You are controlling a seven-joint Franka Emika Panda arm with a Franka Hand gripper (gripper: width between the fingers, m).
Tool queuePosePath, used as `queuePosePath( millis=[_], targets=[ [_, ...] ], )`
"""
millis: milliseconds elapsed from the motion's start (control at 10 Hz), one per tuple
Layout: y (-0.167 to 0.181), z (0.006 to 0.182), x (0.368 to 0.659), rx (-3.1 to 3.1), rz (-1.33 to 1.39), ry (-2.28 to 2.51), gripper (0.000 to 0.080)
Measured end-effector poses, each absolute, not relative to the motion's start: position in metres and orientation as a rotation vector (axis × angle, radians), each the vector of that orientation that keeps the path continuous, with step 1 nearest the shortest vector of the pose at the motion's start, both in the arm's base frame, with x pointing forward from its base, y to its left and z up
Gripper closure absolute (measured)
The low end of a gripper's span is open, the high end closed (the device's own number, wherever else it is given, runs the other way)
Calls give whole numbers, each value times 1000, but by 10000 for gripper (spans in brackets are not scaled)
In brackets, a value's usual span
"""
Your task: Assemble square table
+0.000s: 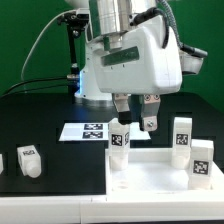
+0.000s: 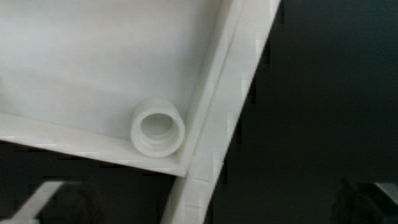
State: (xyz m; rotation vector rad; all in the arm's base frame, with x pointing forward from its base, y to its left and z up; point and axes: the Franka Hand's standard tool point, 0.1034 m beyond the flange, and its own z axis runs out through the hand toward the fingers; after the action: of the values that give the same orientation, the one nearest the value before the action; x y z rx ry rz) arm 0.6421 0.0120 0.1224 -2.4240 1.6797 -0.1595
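Note:
The square table's white top [image 1: 150, 185] lies flat at the front right of the exterior view, its raised rim facing up. In the wrist view, its rim [image 2: 222, 110] runs diagonally past a round leg hole [image 2: 160, 130]. Three tagged white legs stand upright at the top: one by its far-left corner [image 1: 119, 135] and two along its right side [image 1: 182, 135] [image 1: 201, 160]. Another leg [image 1: 28, 160] lies loose on the black table at the left. My gripper [image 1: 136, 118] [image 2: 214, 205] hovers by the top's near-left corner, in front of the corner leg. It is open and empty.
The marker board [image 1: 88, 130] lies flat on the black table behind the corner leg. The arm's base and cables stand at the back. A green wall spans the back.

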Motion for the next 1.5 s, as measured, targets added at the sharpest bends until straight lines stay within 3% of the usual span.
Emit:
queuePosePath(
  millis=[100, 500, 800, 1000, 1300, 1500],
  targets=[
    [8, 122, 642, -2518, -177, 1545, 150],
    [-67, 108, 615, -2842, -223, 976, 150],
    [-69, 106, 614, -2912, -243, 807, 150],
    [-73, 104, 613, -2904, -239, 838, 150],
    [-113, 86, 594, -2688, -218, 1336, 150],
    [-115, 83, 590, -2674, -225, 1377, 150]
  ],
)
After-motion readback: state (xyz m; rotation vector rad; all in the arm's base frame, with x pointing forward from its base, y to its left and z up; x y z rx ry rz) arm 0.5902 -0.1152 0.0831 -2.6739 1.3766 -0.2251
